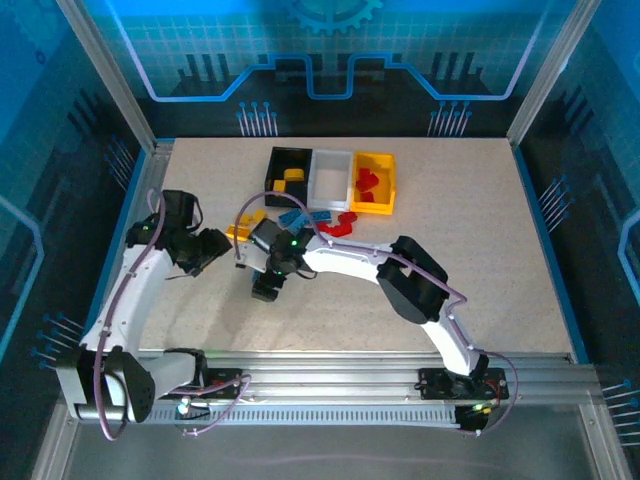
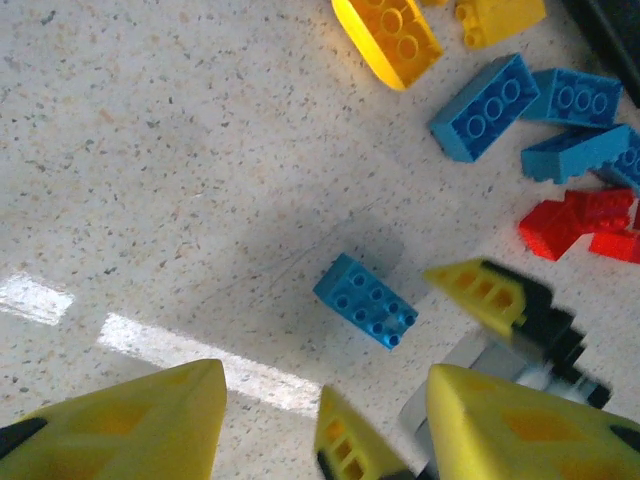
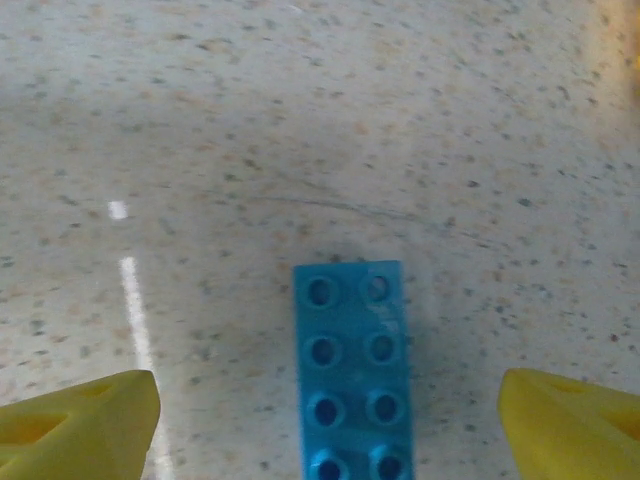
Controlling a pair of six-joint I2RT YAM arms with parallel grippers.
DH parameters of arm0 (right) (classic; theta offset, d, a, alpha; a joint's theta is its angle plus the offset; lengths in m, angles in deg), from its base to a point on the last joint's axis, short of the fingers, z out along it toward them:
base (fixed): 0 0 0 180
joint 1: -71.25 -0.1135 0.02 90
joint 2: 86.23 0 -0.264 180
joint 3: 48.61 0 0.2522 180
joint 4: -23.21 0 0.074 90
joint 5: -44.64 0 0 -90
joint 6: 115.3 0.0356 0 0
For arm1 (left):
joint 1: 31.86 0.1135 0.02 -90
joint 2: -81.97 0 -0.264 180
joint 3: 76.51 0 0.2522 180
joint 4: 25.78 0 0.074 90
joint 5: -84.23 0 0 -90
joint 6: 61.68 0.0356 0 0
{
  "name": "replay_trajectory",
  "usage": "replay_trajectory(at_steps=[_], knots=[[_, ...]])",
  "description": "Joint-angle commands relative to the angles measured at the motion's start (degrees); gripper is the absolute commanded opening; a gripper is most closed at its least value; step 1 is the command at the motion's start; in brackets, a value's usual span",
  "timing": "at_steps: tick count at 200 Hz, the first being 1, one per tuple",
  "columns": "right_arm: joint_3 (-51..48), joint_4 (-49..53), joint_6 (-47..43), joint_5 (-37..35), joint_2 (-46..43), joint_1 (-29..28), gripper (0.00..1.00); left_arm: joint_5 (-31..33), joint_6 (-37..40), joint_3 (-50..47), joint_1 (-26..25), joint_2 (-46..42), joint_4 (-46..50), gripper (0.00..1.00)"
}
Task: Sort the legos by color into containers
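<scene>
**Sorting partly done, a blue brick lined up between open fingers**

In the overhead view the black bin (image 1: 288,160) holds yellow bricks (image 1: 293,178) and the yellow bin (image 1: 378,205) holds red bricks (image 1: 365,182). The floor of the white bin (image 1: 330,178) between them looks bare. I judge that two colours are started and blue is not yet begun.

A good share is left. Beyond the left gripper (image 2: 325,372) lies a scatter of loose blue bricks (image 2: 487,105), loose red bricks (image 2: 575,222) and loose yellow bricks (image 2: 390,35), all on the table (image 2: 150,150) just short of the bins.

The right gripper (image 1: 266,288) hangs low over the table with its fingers spread wide. A single blue brick (image 3: 352,370) lies flat between them, touching neither, its long axis pointing away from the wrist. Nothing is held. The left gripper sits off to that brick's side, fingers partly apart and empty.

The bricks are glossy moulded plastic with crisp edges. This one is a rectangular block with two rows of four round, hollow studs facing up. Some of the loose ones lie tipped on their sides. The table is a pale, speckled, stone-like surface, smooth enough to throw back bright streaks of light. The gripper fingers end in yellow plastic wedges, and the bins are thin-walled, open-topped rectangles
</scene>
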Motion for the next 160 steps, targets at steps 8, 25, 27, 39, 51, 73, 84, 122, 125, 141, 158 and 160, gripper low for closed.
replay_trajectory(at_steps=[8,25,27,39,51,73,84,122,125,141,158,160], knots=[[5.37,4.67,-0.09,2.02,4.68,0.83,0.87,0.80,1.60,-1.15,0.29,-1.90,2.73,0.56],[7.30,6.38,-0.36,2.03,6.49,0.80,0.85,0.97,1.91,-1.24,0.26,-1.95,2.75,0.56],[7.43,6.45,-0.37,2.04,6.63,0.76,0.85,0.94,1.87,-1.29,0.26,-1.95,2.75,0.56],[8.17,6.83,-0.04,1.87,6.77,0.82,0.83,0.85,1.82,-1.42,0.27,-1.86,2.50,0.56],[8.98,7.83,0.02,1.92,8.80,0.83,0.81,0.54,1.66,-1.51,0.28,-1.70,2.24,0.56],[9.62,9.00,0.57,1.68,9.84,0.83,0.75,0.26,1.50,-1.44,0.27,-1.21,1.88,0.57],[9.92,9.70,1.25,1.84,10.24,0.92,0.70,0.13,1.47,-1.42,0.31,-0.99,1.70,0.57],[8.67,8.98,2.62,2.65,9.33,1.27,0.47,-0.85,1.01,-1.51,0.26,-0.29,1.14,0.57],[8.50,8.97,2.69,2.72,9.25,1.38,0.45,-0.83,1.03,-1.51,0.31,-0.29,1.14,0.57],[7.64,8.58,2.82,3.05,7.98,1.58,0.38,-0.74,0.90,-1.42,0.30,-0.19,1.17,0.57],[5.75,7.31,3.38,3.73,5.24,2.08,0.34,-0.82,0.77,-1.33,0.30,-0.10,1.01,0.57],[5.44,7.08,3.51,3.82,4.82,2.13,0.33,-0.87,0.77,-1.40,0.33,-0.06,1.00,0.57]])
